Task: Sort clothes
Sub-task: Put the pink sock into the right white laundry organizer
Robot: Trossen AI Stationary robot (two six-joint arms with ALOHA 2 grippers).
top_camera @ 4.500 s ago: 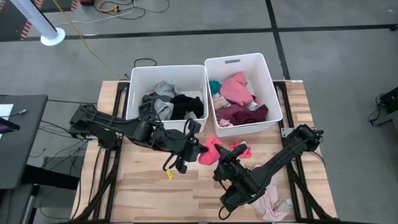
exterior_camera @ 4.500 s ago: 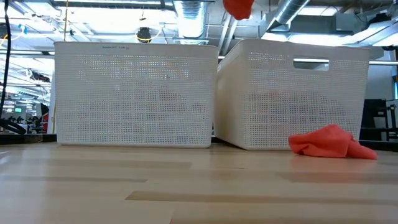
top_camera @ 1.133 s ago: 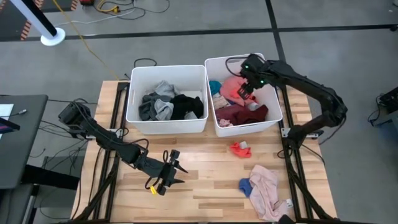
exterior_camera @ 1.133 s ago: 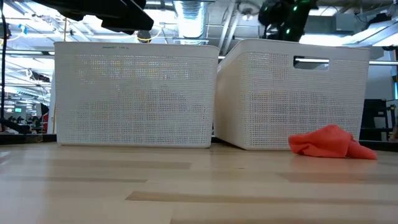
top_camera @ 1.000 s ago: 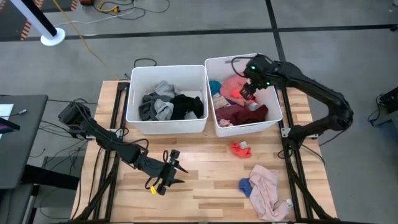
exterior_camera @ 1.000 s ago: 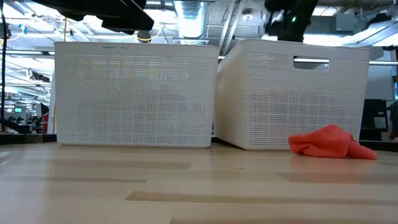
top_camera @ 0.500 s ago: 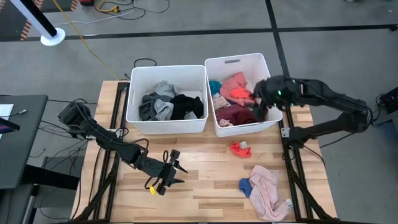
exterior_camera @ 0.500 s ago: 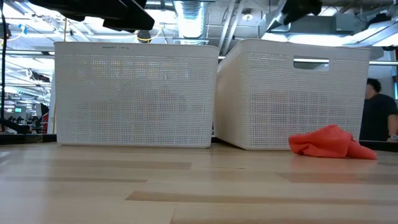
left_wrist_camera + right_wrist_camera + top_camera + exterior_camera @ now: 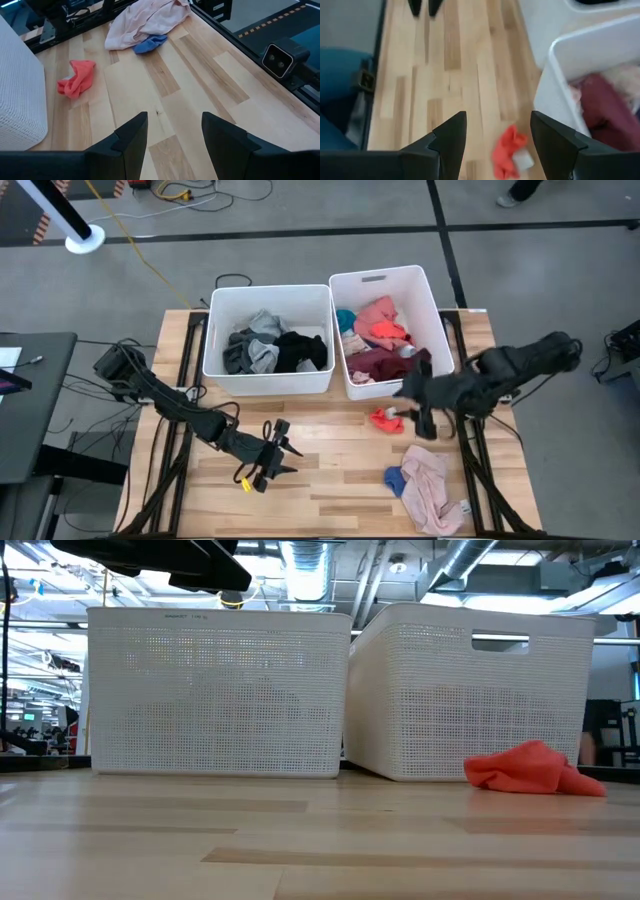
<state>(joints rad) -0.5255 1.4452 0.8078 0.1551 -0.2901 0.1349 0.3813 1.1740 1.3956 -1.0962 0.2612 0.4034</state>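
Clothes lie in two white bins: dark and grey ones in the left bin [image 9: 268,340], pink, red and maroon ones in the right bin [image 9: 392,330]. A red garment [image 9: 385,418] lies on the table before the right bin; it also shows in the low view [image 9: 530,768]. A pink garment [image 9: 428,488] partly covers a blue one [image 9: 396,478] near the front right. My right gripper [image 9: 497,135] hangs open above the table beside the red garment [image 9: 509,150]. My left gripper [image 9: 172,135] stands open over the table's front left.
The bins stand side by side at the table's far edge. Bare wood [image 9: 330,450] lies between the two grippers. The table's metal frame [image 9: 470,450] runs along the right side.
My right gripper has swung from above the right bin toward the table's near right, out over the bin's front wall, turning as it went. It now hangs over the table beside the red garment. Its fingers have opened.
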